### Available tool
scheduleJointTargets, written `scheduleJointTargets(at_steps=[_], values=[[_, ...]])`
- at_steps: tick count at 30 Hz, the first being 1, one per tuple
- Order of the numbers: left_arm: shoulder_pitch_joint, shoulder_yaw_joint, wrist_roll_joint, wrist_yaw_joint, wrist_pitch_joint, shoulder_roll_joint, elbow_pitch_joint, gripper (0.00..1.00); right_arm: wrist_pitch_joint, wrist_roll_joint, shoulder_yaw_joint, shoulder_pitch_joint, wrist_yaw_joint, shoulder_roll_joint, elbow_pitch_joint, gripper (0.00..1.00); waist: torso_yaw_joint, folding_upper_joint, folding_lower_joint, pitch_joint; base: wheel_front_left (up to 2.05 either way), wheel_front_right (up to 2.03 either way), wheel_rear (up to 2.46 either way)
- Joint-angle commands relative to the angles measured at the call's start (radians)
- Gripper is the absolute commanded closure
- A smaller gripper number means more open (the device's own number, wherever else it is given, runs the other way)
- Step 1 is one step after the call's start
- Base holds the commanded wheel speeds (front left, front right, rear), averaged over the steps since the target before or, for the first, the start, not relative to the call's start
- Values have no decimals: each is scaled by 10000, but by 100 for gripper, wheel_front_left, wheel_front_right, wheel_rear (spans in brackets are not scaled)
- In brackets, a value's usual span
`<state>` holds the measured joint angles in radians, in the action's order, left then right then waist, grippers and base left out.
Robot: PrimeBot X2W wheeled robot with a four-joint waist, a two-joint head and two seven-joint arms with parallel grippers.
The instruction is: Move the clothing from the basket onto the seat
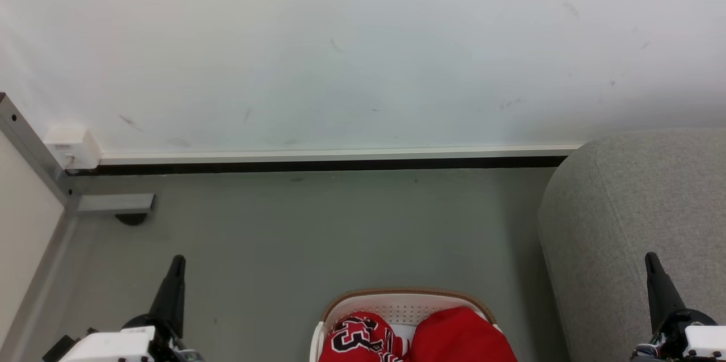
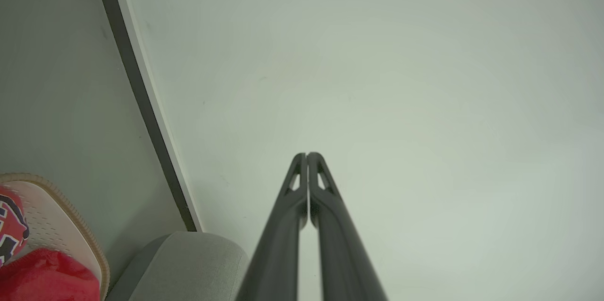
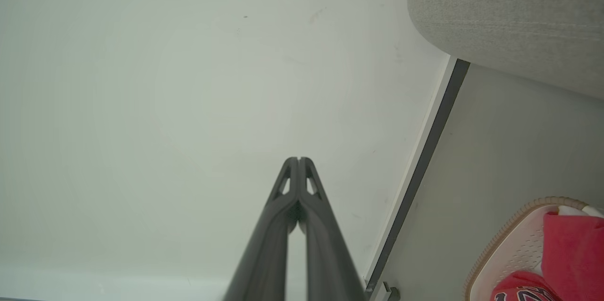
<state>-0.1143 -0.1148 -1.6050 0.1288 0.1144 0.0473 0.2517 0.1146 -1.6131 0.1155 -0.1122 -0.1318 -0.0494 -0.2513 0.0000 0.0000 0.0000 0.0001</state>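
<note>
Task not begun: the red clothing (image 1: 454,333) all lies in the basket (image 1: 405,292), and both end effectors are closed and empty.

Head view: the left end effector (image 1: 177,264) and the right end effector (image 1: 650,260) point upward with fingers pressed together, touching nothing. The basket sits between them and the seat (image 1: 635,226) rises just beside the right one, bare where it shows. Left wrist view: the left end effector (image 2: 307,155) has its tips meeting against the pale wall (image 2: 377,79), with basket and clothing low to its left. Right wrist view: the right end effector (image 3: 298,159) is likewise closed on nothing, with the basket low to its right and the seat above right. I judge every garment remains to be lifted across.
</note>
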Motion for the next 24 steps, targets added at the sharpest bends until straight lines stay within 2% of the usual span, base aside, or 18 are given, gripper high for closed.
scheduleJointTargets(at_steps=[1, 15, 16, 24], values=[[-75, -20, -125, 50, 44, 69, 9, 100, 30, 49, 26, -103, 25, -10, -13, 100, 0, 0, 0, 0, 0, 0, 0], [-75, -20, -125, 50, 44, 69, 9, 100, 30, 49, 26, -103, 25, -10, -13, 100, 0, 0, 0, 0, 0, 0, 0], [10, 0, 4, -6, -10, -8, 21, 0, -5, -2, -7, 9, 0, 2, -23, 0, 0, 0, 0, 0, 0, 0, 0], [156, 124, 20, -30, -299, -75, 13, 0, -249, 13, -256, 144, 1, 61, -6, 0, -7, 0, 0, 16, 0, 0, 0]])
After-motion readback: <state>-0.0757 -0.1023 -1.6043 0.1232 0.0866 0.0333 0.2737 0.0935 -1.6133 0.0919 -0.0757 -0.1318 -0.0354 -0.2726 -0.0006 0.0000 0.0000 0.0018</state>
